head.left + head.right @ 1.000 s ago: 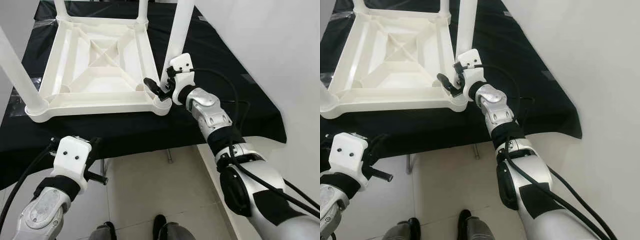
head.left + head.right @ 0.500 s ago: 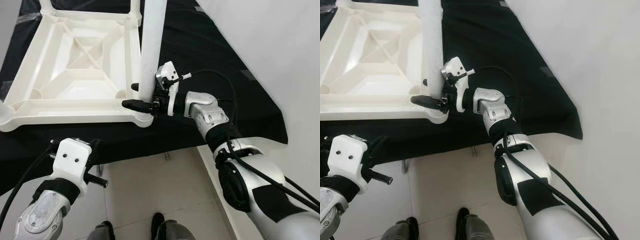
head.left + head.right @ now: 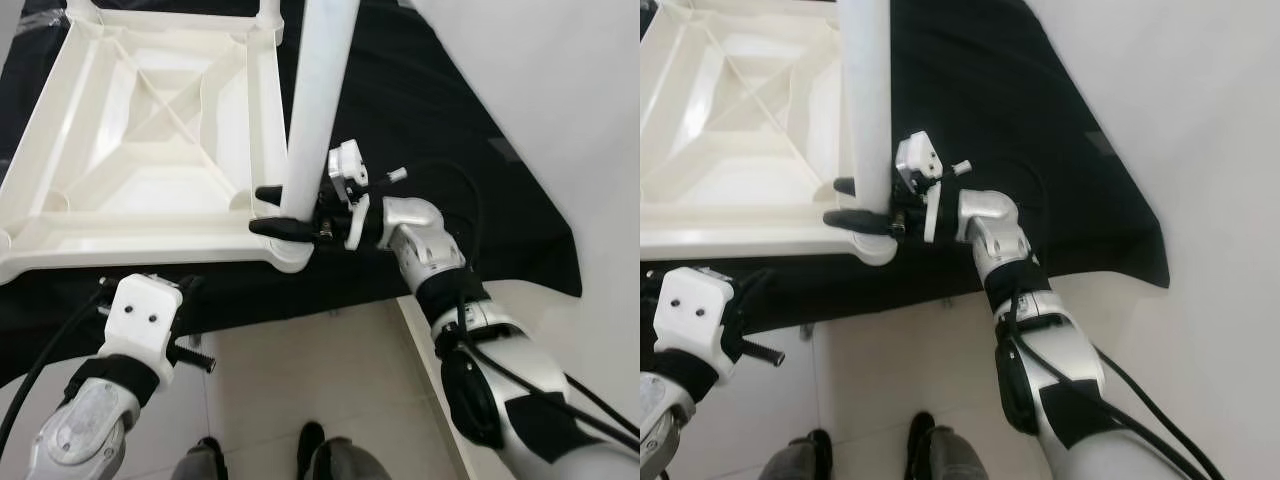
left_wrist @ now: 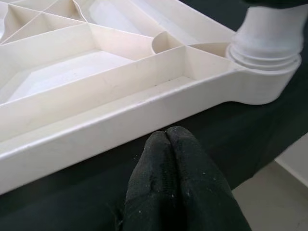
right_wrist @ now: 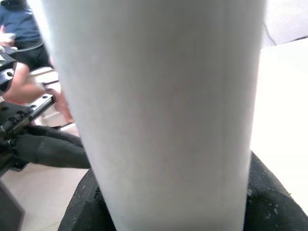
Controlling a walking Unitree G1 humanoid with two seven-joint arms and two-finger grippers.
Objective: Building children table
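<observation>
The white plastic table top (image 3: 130, 245) lies upside down on a black-covered bench. A white leg (image 3: 320, 110) stands upright in the near right corner socket (image 4: 269, 38). My right gripper (image 3: 265, 209) is shut on this leg just above the socket, one black finger on each side. In the right wrist view the leg (image 5: 154, 96) sits close between the black fingers (image 5: 269, 202). My left gripper (image 4: 167, 137) is shut on nothing, its tips pressed together just short of the table top's near rim (image 4: 120, 115); its white wrist (image 3: 140, 320) hangs below the bench edge.
Two more legs (image 3: 268, 10) stand in the far corners. The black cloth (image 3: 450, 150) runs out to the right, up to a white wall. Tiled floor (image 3: 300, 370) and shoes (image 3: 315, 440) lie below. A person (image 5: 19, 29) sits in the background of the right wrist view.
A second ago my right gripper already had its fingers around the leg's base; now they still clasp it. The table top has shifted. My left arm has stayed in place.
</observation>
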